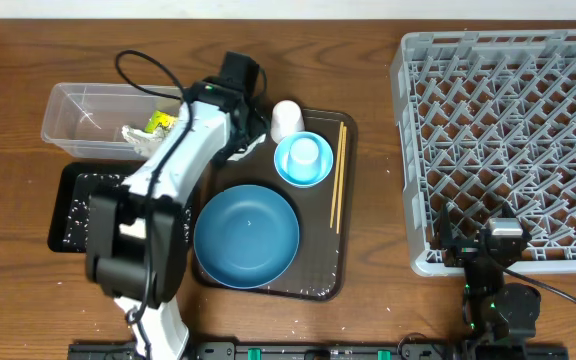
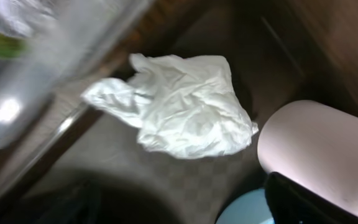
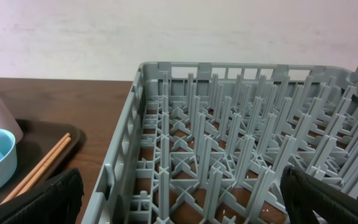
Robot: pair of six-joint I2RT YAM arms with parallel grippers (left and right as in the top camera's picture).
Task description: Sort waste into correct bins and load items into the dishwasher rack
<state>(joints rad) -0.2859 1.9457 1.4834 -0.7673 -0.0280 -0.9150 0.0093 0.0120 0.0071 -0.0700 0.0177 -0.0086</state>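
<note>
The right pincer [image 3: 185, 200] hangs wide open by the grey dishwasher rack [image 1: 508, 130], well apart from the waste. At the brown tray's [image 1: 340, 250] corner near the clear tub [image 1: 78, 105], the crumpled wrapper [image 2: 179, 106] lies loose just ahead of the left pincer [image 1: 248, 140], whose jaws look parted, though blurred.

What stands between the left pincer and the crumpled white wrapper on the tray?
Nothing visible does. The wrapper lies uncovered on the brown tray in plain view of the left wrist camera; the white cup stands close beside it, to one side.
</note>
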